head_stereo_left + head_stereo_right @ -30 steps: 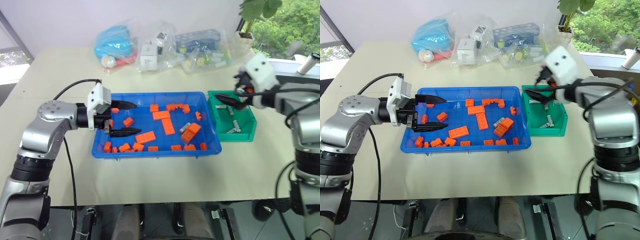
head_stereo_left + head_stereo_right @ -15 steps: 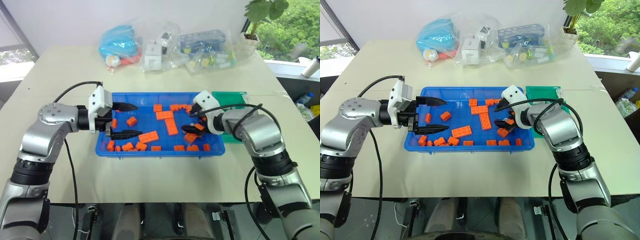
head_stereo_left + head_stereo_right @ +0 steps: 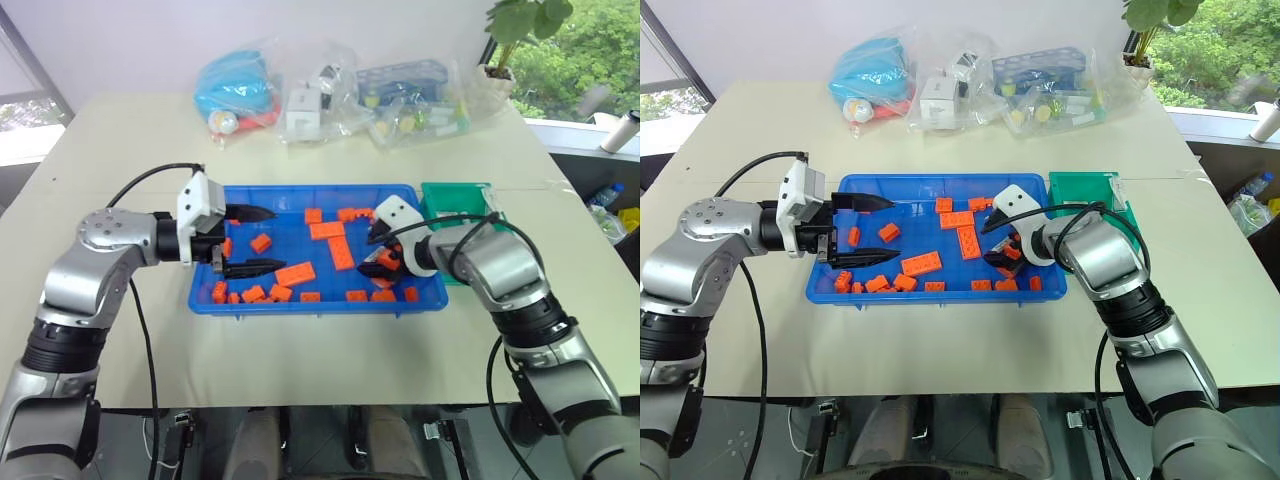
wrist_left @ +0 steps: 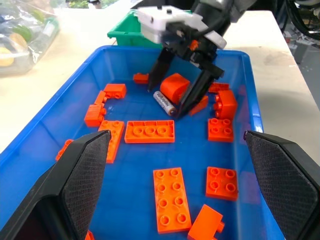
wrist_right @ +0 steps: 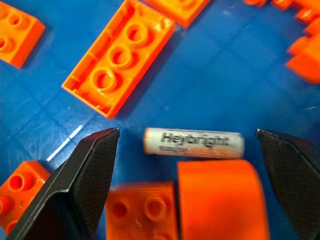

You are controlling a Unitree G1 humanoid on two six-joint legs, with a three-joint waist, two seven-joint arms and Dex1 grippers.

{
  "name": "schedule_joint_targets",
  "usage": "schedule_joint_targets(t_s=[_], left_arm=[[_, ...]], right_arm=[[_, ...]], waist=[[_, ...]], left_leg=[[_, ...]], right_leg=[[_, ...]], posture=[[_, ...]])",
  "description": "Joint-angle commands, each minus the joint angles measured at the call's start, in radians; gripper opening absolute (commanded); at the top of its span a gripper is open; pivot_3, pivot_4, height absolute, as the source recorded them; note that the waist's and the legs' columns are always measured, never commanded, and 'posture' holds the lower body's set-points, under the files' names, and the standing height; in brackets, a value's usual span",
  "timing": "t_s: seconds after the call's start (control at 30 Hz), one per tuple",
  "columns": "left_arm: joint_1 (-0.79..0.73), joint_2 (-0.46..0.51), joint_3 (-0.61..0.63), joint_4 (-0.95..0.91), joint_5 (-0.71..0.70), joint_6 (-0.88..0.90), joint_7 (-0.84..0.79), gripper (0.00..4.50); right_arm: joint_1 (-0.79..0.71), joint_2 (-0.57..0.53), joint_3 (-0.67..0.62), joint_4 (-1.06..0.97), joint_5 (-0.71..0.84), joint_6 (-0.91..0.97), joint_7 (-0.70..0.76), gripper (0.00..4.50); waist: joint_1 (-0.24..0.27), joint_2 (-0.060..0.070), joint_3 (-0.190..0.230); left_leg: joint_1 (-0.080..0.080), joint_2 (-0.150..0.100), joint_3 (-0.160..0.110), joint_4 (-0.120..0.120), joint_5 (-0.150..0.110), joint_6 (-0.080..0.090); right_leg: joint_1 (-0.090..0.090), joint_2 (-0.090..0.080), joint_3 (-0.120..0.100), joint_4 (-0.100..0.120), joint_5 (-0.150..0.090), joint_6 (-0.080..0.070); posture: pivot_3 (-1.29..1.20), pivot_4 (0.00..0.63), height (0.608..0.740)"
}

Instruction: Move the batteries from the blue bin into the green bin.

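Right wrist view: smooth cylindrical battery (image 5: 194, 143) on scratched blue bin (image 5: 235, 75) plastic, between spread right pincer (image 5: 190, 180) fingers.

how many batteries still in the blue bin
1 visible: a battery lying on the blue bin floor between the open fingers of the right tool, beside orange blocks. Others may be hidden.

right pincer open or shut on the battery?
Open. Right pincer straddles the small silver cylindrical battery, which lies flat on the floor of the large blue plastic bin, clear of both fingers.
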Motion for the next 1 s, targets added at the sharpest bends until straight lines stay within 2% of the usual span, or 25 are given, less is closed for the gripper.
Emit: schedule_joint_targets(t_s=[0.03,0.07,0.17,0.23,0.27,0.47,0.67,0.77,0.93,1.0], left_arm=[[-0.023,-0.001,0.027,-0.01,-0.009,-0.011,0.003,4.5],[-0.022,0.0,0.028,-0.011,-0.01,-0.01,0.003,4.5],[-0.022,0.003,0.03,-0.01,-0.01,-0.01,0.002,4.5],[-0.025,0.005,0.031,-0.007,-0.009,-0.01,0.001,4.5],[-0.028,0.005,0.031,-0.006,-0.009,-0.01,0.0,4.5],[-0.044,0.004,0.025,0.011,-0.003,-0.014,-0.005,4.5],[-0.052,-0.002,0.015,0.033,0.003,-0.026,-0.015,4.5],[-0.063,-0.012,0.007,0.048,0.009,-0.033,-0.019,4.5],[-0.076,-0.025,0.002,0.067,0.016,-0.044,-0.031,4.5],[-0.081,-0.034,-0.007,0.08,0.024,-0.054,-0.038,4.5]], right_arm=[[-0.012,-0.003,0.015,0.032,-0.011,-0.04,-0.007,4.48],[-0.009,-0.005,0.016,0.035,-0.011,-0.046,-0.007,4.48],[-0.003,-0.005,0.018,0.038,-0.011,-0.058,-0.006,3.66],[-0.003,-0.003,0.018,0.037,-0.009,-0.063,-0.006,2.63],[-0.004,0.002,0.014,0.032,-0.003,-0.06,-0.004,2.26],[-0.038,0.025,-0.045,0.007,0.024,-0.051,-0.012,2.23],[-0.129,0.032,-0.28,-0.036,0.116,0.007,-0.027,2.23],[-0.14,-0.012,-0.356,-0.068,0.157,0.052,-0.015,2.23],[-0.094,-0.154,-0.391,-0.108,0.162,0.053,-0.003,2.23],[-0.028,-0.254,-0.422,-0.107,0.155,0.03,0.022,2.23]], waist=[[0.0,0.0,0.0],[0.0,0.0,0.0],[0.0,0.0,0.0],[0.0,0.0,0.0],[0.001,0.0,0.0],[0.0,0.0,0.0],[0.001,0.0,0.0],[0.005,0.0,0.0],[0.005,0.0,0.0],[0.003,0.0,0.0]], left_leg=[[0.0,0.0,0.0,0.0,0.0,0.0],[0.0,0.0,0.0,0.0,0.0,0.0],[0.0,0.0,0.0,0.0,0.0,0.0],[0.0,0.0,0.0,0.0,0.0,0.0],[0.0,0.0,0.0,0.0,0.0,0.0],[0.0,0.0,0.0,0.0,0.0,0.0],[0.0,0.0,0.0,0.0,0.0,0.0],[0.0,0.0,0.0,0.0,0.0,0.0],[0.0,0.0,0.0,0.0,0.0,0.0],[0.0,0.0,0.0,0.0,0.0,0.0]], right_leg=[[0.0,0.0,0.0,0.0,0.0,0.0],[0.0,0.0,0.0,0.0,0.0,0.0],[0.0,0.0,0.0,0.0,0.0,0.0],[0.0,0.0,0.0,0.0,0.0,0.0],[0.0,0.0,0.0,0.0,0.0,0.0],[0.0,0.0,0.0,0.0,0.0,0.0],[0.0,0.0,0.0,0.0,0.0,0.0],[0.0,0.0,0.0,0.0,0.0,0.0],[0.0,0.0,0.0,-0.001,0.0,0.0],[0.0,0.0,0.0,0.0,0.0,0.0]], posture=[[0.0,0.15,0.736],[0.0,0.15,0.736],[0.0,0.15,0.736],[0.0,0.15,0.736],[0.0,0.15,0.736],[0.0,0.15,0.736],[0.0,0.15,0.736],[0.0,0.15,0.736],[0.0,0.15,0.736],[0.0,0.15,0.736]])
